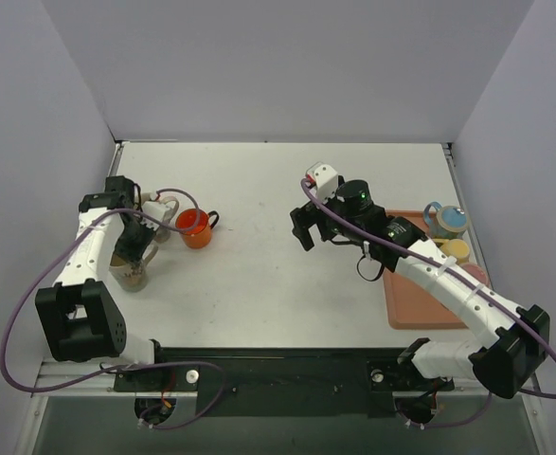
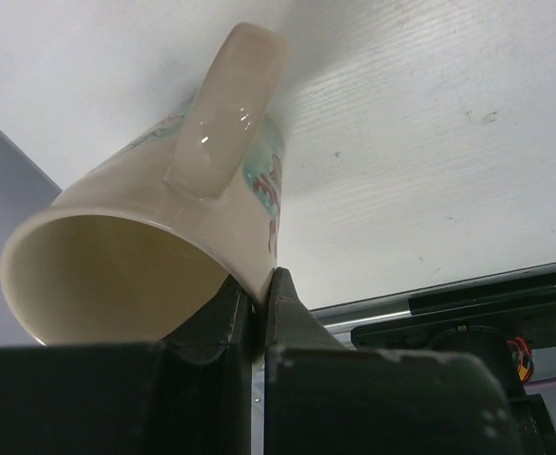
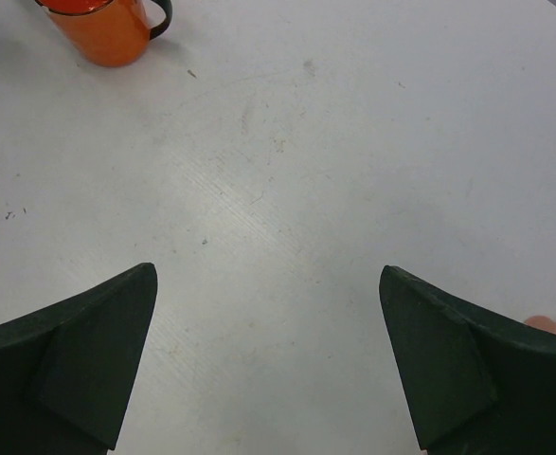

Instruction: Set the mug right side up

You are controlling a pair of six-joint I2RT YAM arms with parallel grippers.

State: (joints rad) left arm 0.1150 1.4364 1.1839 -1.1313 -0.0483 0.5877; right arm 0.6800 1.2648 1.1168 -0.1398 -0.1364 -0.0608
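A cream mug (image 2: 116, 204) with a teal and red pattern is upright, handle (image 2: 225, 104) toward the top of the left wrist view and mouth facing the camera. My left gripper (image 2: 261, 284) is shut on its rim wall, one finger inside and one outside. In the top view the mug (image 1: 131, 275) sits under the left arm at the table's left, with the left gripper (image 1: 134, 252) on it. My right gripper (image 1: 302, 227) hovers open over the bare middle of the table; its jaws (image 3: 268, 275) stand wide apart with nothing between them.
An orange mug (image 1: 195, 227) with a dark handle stands upright right of the left arm, also at the right wrist view's top left as the orange mug (image 3: 107, 33). A salmon tray (image 1: 420, 303) at the right edge holds a blue-topped cup (image 1: 445, 220) and a yellow item (image 1: 456, 249).
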